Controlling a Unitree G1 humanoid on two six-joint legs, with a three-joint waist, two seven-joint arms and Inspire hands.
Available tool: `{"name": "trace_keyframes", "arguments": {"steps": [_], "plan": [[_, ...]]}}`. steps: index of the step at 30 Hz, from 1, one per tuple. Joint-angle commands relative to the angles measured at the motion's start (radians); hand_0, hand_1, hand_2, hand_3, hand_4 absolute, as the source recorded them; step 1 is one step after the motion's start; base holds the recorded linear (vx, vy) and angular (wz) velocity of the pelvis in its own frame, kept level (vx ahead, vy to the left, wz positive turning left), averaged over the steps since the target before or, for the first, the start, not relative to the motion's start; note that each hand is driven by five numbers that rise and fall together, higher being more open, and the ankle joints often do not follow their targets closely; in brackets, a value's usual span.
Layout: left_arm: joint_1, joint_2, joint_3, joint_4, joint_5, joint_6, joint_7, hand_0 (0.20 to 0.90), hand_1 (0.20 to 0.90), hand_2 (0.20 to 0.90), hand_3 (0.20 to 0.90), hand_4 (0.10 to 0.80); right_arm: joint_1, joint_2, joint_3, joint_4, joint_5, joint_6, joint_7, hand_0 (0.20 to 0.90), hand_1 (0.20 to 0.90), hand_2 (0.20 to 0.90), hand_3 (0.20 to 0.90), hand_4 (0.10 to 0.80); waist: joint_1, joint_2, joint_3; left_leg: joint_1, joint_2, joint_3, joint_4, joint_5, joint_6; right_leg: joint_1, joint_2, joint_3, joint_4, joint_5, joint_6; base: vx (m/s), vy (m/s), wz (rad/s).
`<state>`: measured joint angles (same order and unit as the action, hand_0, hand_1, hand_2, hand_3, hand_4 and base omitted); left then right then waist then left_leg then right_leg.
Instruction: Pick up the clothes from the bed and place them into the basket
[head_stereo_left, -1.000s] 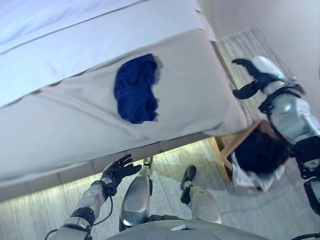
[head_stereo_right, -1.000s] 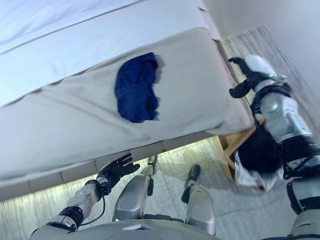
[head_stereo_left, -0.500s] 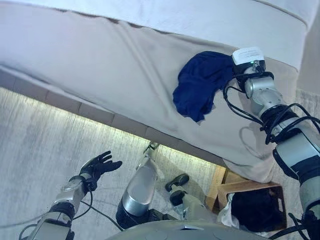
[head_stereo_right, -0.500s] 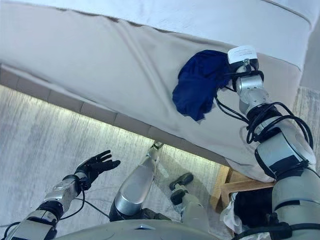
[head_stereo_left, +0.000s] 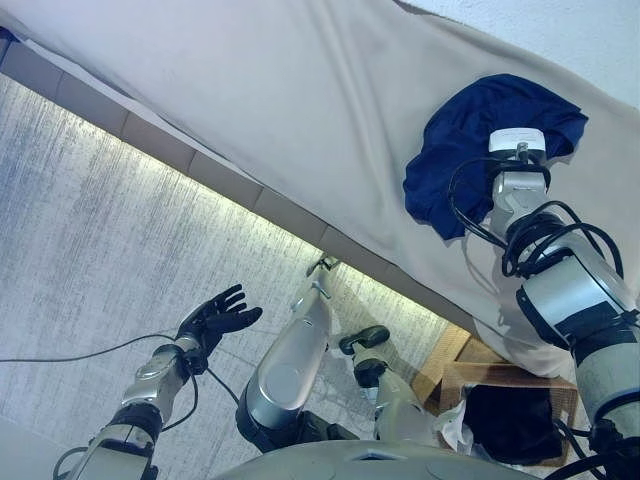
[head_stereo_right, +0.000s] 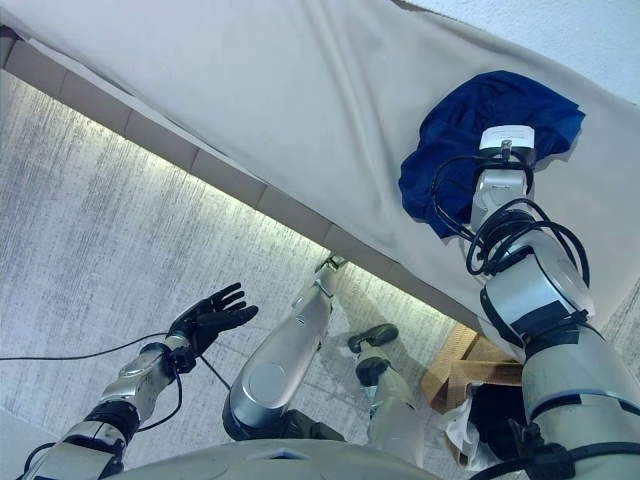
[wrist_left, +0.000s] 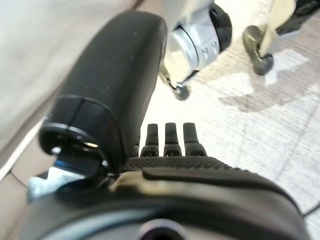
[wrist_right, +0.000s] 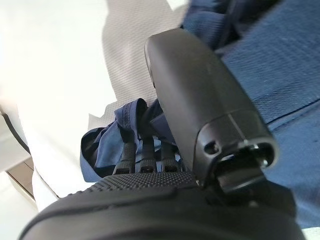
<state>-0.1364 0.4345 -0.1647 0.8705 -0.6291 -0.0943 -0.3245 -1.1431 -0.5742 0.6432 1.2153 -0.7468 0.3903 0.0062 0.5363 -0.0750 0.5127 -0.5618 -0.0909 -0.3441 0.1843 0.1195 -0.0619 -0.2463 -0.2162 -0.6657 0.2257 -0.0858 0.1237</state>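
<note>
A dark blue garment (head_stereo_left: 470, 130) lies crumpled on the bed's beige cover (head_stereo_left: 300, 110). My right arm reaches across the bed edge onto it. In the right wrist view my right hand (wrist_right: 150, 200) lies on the blue garment (wrist_right: 280, 60), its fingers (wrist_right: 145, 155) straight with their tips among a bunched fold. My left hand (head_stereo_left: 215, 318) hangs low over the floor beside the bed, open and empty, with its fingers (wrist_left: 172, 137) straight in the left wrist view.
A wooden-framed basket (head_stereo_left: 490, 373) with a white liner stands on the floor at the bed's corner, under my right arm, with dark clothes (head_stereo_left: 515, 420) in it. The grey carpet (head_stereo_left: 90, 220) runs along the bed's side.
The camera has swung, shifting the whole picture. My right hand went from beyond the bed's right end to the bed and now rests on the blue garment. The left hand stays open.
</note>
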Motion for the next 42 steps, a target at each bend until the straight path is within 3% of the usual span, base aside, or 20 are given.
{"name": "trace_keyframes", "arguments": {"steps": [1, 2, 7, 9, 12, 16, 20, 24, 30, 33, 34, 37, 42], "plan": [[0.082, 0.001, -0.061, -0.011, -0.024, -0.046, -0.037, 0.900, 0.900, 0.900, 0.900, 0.800, -0.110, -0.027, 0.003, -0.059, 0.203, -0.045, -0.164, 0.582, 0.582, 0.582, 0.529, 0.429, 0.029, 0.073, 0.007, -0.022, 0.008, 0.115, 0.013, -0.080, 0.089, -0.079, -0.016, 0.029, 0.196, -0.029, -0.038, 0.000, 0.000, 0.00], [0.085, -0.001, -0.062, -0.011, -0.025, -0.045, -0.037, 0.900, 0.900, 0.900, 0.900, 0.800, -0.112, -0.019, -0.003, -0.069, 0.270, -0.068, -0.184, 0.300, 0.300, 0.300, 0.200, 0.100, 0.027, 0.075, 0.007, -0.027, 0.009, 0.116, 0.014, -0.081, 0.088, -0.087, -0.017, 0.029, 0.196, -0.028, -0.036, -0.010, 0.043, -0.05], [0.107, -0.028, -0.048, 0.021, -0.024, -0.070, -0.036, 0.900, 0.900, 0.900, 0.900, 0.800, -0.108, 0.016, -0.056, -0.258, 0.466, -0.274, -0.317, 0.300, 0.300, 0.300, 0.200, 0.100, -0.005, 0.075, 0.007, -0.044, 0.022, 0.136, 0.029, -0.095, 0.084, -0.120, -0.024, 0.043, 0.195, -0.019, -0.032, -0.032, 0.078, -0.10], [0.112, -0.031, -0.046, 0.028, -0.024, -0.078, -0.033, 0.900, 0.900, 0.900, 0.900, 0.800, -0.102, 0.019, -0.066, -0.312, 0.521, -0.306, -0.330, 0.300, 0.300, 0.300, 0.200, 0.100, -0.012, 0.070, 0.007, -0.042, 0.025, 0.143, 0.032, -0.099, 0.082, -0.117, -0.021, 0.051, 0.188, -0.019, -0.031, -0.013, 0.037, -0.28], [0.123, -0.043, -0.041, 0.035, -0.036, -0.094, -0.027, 0.900, 0.900, 0.900, 0.900, 0.800, -0.063, 0.034, -0.130, -0.481, 0.763, -0.366, -0.330, 0.300, 0.300, 0.300, 0.200, 0.100, -0.039, 0.059, 0.007, -0.024, 0.035, 0.165, 0.031, -0.110, 0.078, -0.105, -0.016, 0.071, 0.169, -0.014, -0.031, -0.015, 0.042, -0.22], [0.124, -0.064, -0.019, 0.055, -0.032, -0.112, -0.012, 0.900, 0.900, 0.900, 0.900, 0.800, 0.046, 0.095, -0.290, -0.648, 0.927, -0.474, -0.315, 0.300, 0.300, 0.300, 0.200, 0.100, -0.075, 0.040, 0.007, 0.031, 0.050, 0.197, 0.027, -0.133, 0.074, -0.060, -0.006, 0.107, 0.134, 0.000, -0.029, 0.011, -0.005, -0.07], [0.115, -0.069, -0.007, 0.064, -0.012, -0.113, 0.022, 0.900, 0.900, 0.900, 0.900, 0.800, 0.114, 0.101, -0.400, -0.795, 0.944, -0.556, -0.371, 0.300, 0.300, 0.300, 0.200, 0.100, -0.107, 0.016, 0.007, 0.128, 0.067, 0.234, -0.006, -0.149, 0.071, 0.031, 0.005, 0.141, 0.069, 0.024, -0.024, 0.032, -0.054, -0.25], [0.114, -0.076, 0.004, 0.080, 0.022, -0.107, 0.058, 0.900, 0.900, 0.900, 0.900, 0.800, 0.168, 0.069, -0.475, -0.935, 0.919, -0.572, -0.472, 0.300, 0.300, 0.300, 0.200, 0.100, -0.144, -0.003, -0.018, 0.224, 0.082, 0.267, -0.059, -0.156, 0.068, 0.107, 0.027, 0.184, 0.007, 0.029, -0.024, 0.033, -0.089, -0.32], [0.151, -0.086, 0.034, 0.123, 0.115, -0.077, 0.095, 0.900, 0.900, 0.900, 0.900, 0.800, 0.306, -0.002, -0.577, -1.158, 0.740, -0.572, -0.694, 0.300, 0.300, 0.300, 0.200, 0.100, -0.217, -0.016, -0.125, 0.349, 0.092, 0.310, -0.141, -0.169, 0.072, 0.184, 0.062, 0.258, -0.067, 0.024, -0.026, 0.054, -0.086, -0.28], [0.166, -0.090, 0.048, 0.153, 0.156, -0.058, 0.111, 0.900, 0.900, 0.900, 0.900, 0.800, 0.371, -0.037, -0.616, -1.240, 0.643, -0.540, -0.767, 0.300, 0.300, 0.300, 0.200, 0.100, -0.256, -0.013, -0.172, 0.386, 0.092, 0.339, -0.158, -0.153, 0.080, 0.198, 0.078, 0.272, -0.099, 0.042, -0.031, -0.017, -0.075, -0.32], [0.178, -0.093, 0.064, 0.191, 0.201, -0.035, 0.120, 0.900, 0.900, 0.900, 0.900, 0.800, 0.436, -0.086, -0.650, -1.295, 0.622, -0.504, -0.800, 0.300, 0.300, 0.300, 0.200, 0.100, -0.298, -0.013, -0.225, 0.436, 0.096, 0.374, -0.178, -0.162, 0.080, 0.220, 0.096, 0.297, -0.132, 0.037, -0.026, 0.074, -0.137, -0.43], [0.190, -0.095, 0.081, 0.225, 0.269, 0.007, 0.143, 0.900, 0.900, 0.900, 0.900, 0.800, 0.551, -0.156, -0.708, -1.306, 0.678, -0.447, -0.797, 0.300, 0.300, 0.300, 0.200, 0.100, -0.368, -0.011, -0.296, 0.506, 0.105, 0.431, -0.194, -0.177, 0.079, 0.245, 0.115, 0.343, -0.170, 0.038, -0.027, 0.047, -0.137, -0.62], [0.173, -0.110, 0.082, 0.233, 0.270, 0.046, 0.151, 0.900, 0.900, 0.900, 0.900, 0.800, 0.666, -0.179, -0.752, -1.238, 0.789, -0.447, -0.737, 0.300, 0.300, 0.300, 0.200, 0.100, -0.445, 0.011, -0.356, 0.585, 0.108, 0.483, -0.233, -0.174, 0.073, 0.279, 0.137, 0.399, -0.207, 0.049, -0.040, 0.007, -0.084, -0.52]]}}
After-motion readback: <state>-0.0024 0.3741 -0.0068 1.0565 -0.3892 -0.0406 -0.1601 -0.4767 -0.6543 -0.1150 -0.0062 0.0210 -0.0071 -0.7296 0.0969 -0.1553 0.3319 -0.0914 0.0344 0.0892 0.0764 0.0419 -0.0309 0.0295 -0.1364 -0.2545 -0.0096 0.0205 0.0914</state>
